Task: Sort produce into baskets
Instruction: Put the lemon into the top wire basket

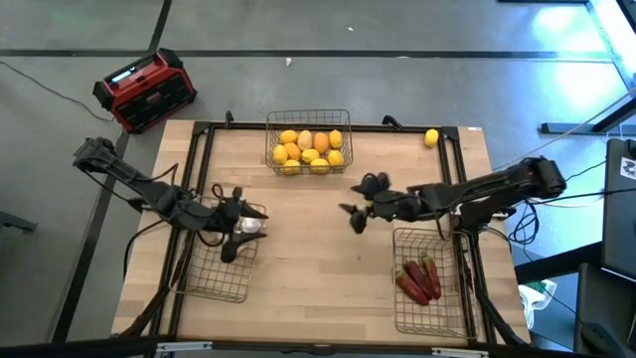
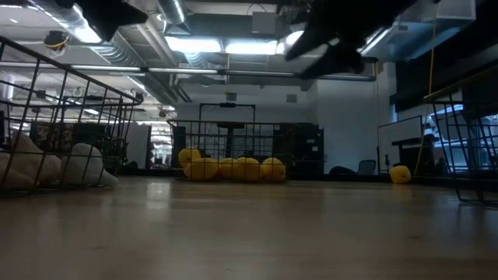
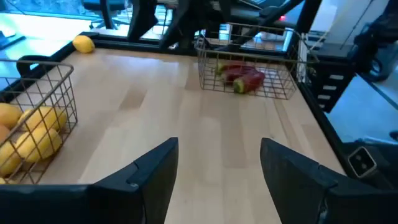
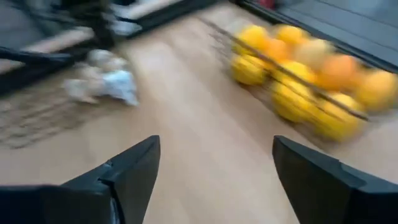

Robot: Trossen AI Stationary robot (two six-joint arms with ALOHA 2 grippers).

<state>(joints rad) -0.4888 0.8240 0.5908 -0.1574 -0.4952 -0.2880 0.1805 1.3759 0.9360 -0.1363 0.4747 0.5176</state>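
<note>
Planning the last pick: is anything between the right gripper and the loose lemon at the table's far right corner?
Nothing visible. The right gripper hangs open over bare wood, and the table between it and the loose lemon holds nothing. The fruit basket sits off to the side of that path.

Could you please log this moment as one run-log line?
left gripper: open, over garlic basket | right gripper: open, empty, mid-table | loose lemon: unsorted

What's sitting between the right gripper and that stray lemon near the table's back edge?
Nothing: in the high view, only bare wood lies between the right gripper and the stray lemon. The basket of yellow fruit sits off to the side.
</note>
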